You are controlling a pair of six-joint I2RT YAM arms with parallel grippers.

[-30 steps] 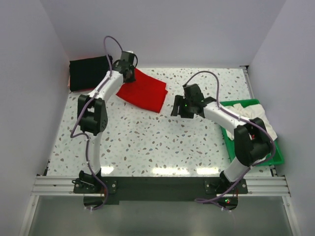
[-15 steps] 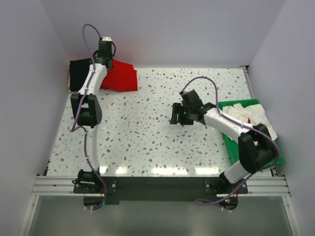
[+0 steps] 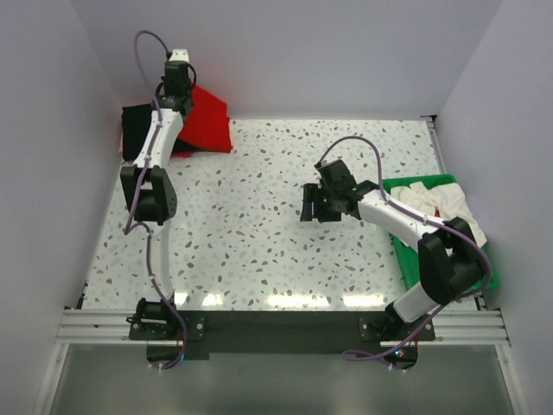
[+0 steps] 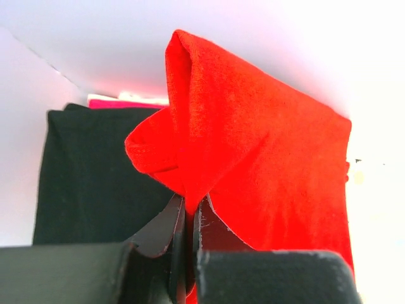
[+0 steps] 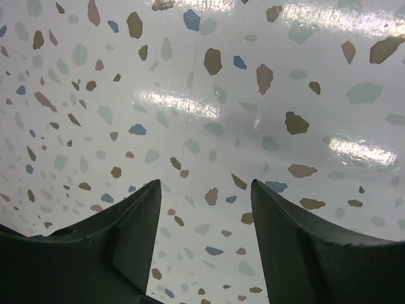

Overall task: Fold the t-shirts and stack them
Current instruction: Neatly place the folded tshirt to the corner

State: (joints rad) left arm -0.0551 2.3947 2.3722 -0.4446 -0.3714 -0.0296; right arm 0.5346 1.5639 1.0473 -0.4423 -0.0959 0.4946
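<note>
My left gripper [image 3: 183, 102] is raised at the far left corner and shut on a fold of the bright red t-shirt [image 3: 209, 123]. In the left wrist view the red t-shirt [image 4: 253, 139] bunches up out of the closed left gripper [image 4: 188, 209]. The folded black t-shirt [image 3: 140, 130] lies flat just left of it, seen as the black t-shirt [image 4: 88, 177] beside the fingers. The whitish t-shirt [image 3: 442, 204] lies crumpled in the green tray [image 3: 449, 282] at the right. My right gripper [image 3: 311, 206] hovers open over bare table, and nothing sits between the right gripper [image 5: 205, 183] fingers.
White walls enclose the table on the left, back and right, close to the black t-shirt and my left arm. A pink strip [image 4: 120, 101] shows behind the black t-shirt. The terrazzo tabletop [image 3: 259, 233] stretches between the arms.
My left arm has carried the red t-shirt from the back middle of the table leftward and up to the far left corner, beside the black t-shirt. The right arm has barely shifted.
</note>
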